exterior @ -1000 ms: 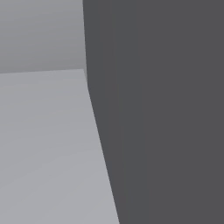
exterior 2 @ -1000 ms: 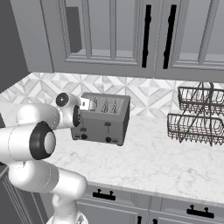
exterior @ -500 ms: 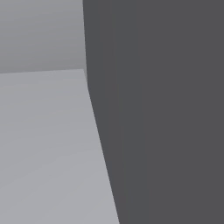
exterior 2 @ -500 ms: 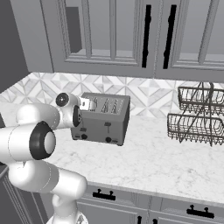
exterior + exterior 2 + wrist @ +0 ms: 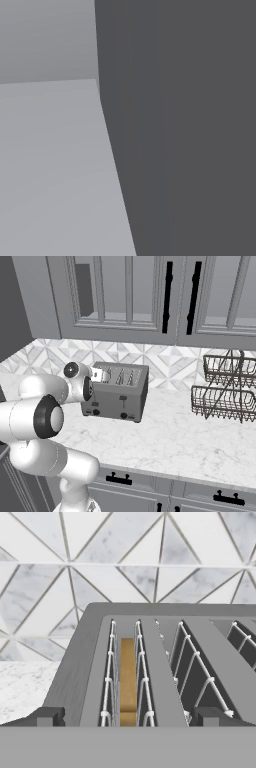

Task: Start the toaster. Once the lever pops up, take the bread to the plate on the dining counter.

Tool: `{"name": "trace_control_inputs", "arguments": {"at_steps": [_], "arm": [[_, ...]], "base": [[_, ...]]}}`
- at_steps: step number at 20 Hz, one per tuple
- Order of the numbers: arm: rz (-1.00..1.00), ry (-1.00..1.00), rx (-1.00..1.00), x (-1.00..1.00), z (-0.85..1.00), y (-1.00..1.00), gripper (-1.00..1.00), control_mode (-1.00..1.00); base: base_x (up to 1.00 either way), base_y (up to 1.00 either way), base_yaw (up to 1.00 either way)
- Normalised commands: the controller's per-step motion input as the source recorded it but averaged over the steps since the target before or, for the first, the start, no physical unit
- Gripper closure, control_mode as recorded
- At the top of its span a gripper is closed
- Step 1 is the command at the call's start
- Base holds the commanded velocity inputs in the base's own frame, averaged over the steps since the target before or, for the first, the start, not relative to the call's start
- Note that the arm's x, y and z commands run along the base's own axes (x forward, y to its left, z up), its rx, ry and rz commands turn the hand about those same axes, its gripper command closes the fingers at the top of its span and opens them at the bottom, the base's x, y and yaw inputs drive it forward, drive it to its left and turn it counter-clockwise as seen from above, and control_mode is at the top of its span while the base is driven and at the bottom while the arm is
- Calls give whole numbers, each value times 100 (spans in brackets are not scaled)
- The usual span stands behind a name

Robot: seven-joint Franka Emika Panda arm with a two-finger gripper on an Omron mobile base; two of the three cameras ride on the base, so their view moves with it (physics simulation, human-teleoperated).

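The pincer [image 5: 128,717] hangs wide open and empty just above the toaster [image 5: 116,392]; bread [image 5: 128,679] sits in the slot directly ahead. Toasting and delivery apparently remain.

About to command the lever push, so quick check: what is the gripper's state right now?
Gripper: open, holding nothing, fingertips spread above the toaster slot that holds the bread.

Flat, even rendered light — sharp, faint shadows, no glare
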Motion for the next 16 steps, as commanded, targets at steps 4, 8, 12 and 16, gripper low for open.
{"name": "trace_control_inputs", "arguments": {"at_steps": [4, 8, 12, 16], "arm": [[0, 0, 0, 0, 0, 0, -100, -100], [0, 0, 0, 0, 0, 0, -100, -100], [0, 0, 0, 0, 0, 0, -100, -100], [0, 0, 0, 0, 0, 0, -100, -100]], "base": [[0, 0, 0], [0, 0, 0], [0, 0, 0], [0, 0, 0]]}}
